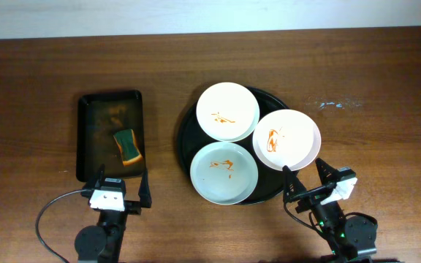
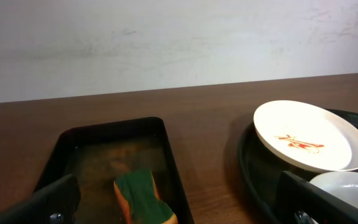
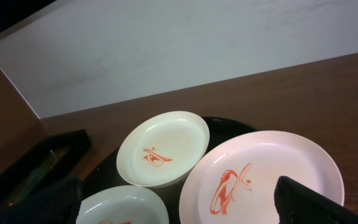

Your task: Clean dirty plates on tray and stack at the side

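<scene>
from above, the round black tray [image 1: 183,135] sits in the middle of the brown table [image 1: 35,88]. three plates lie on it, close together. the far white plate [image 1: 228,111] is at the back, the blue-green plate [image 1: 224,172] is at the front, and the right white plate [image 1: 286,139] hangs a bit over the tray's right rim. all three have orange sauce on them. to the left, well apart, is a dark square-cornered tray [image 1: 86,139] with a green and orange sponge [image 1: 127,145] in it. the left gripper [image 1: 121,181] waits just in front of that tray, fingers wide apart, holding nothing. the right gripper [image 1: 305,174] waits in front of the right white plate, fingers apart too, and empty.

from the left wrist, the sponge [image 2: 142,198] lies low in the dark tray [image 2: 114,127], between the two spread fingers [image 2: 55,199]. the far white plate [image 2: 309,134] shows on the right (its sauce looks like a little squiggle).

from the right wrist, the right white plate [image 3: 266,174] is nearest, with the far white plate [image 3: 163,146] behind it and the blue-green plate [image 3: 123,208] at the bottom left. the fingers [image 3: 316,202] stand far apart.
</scene>
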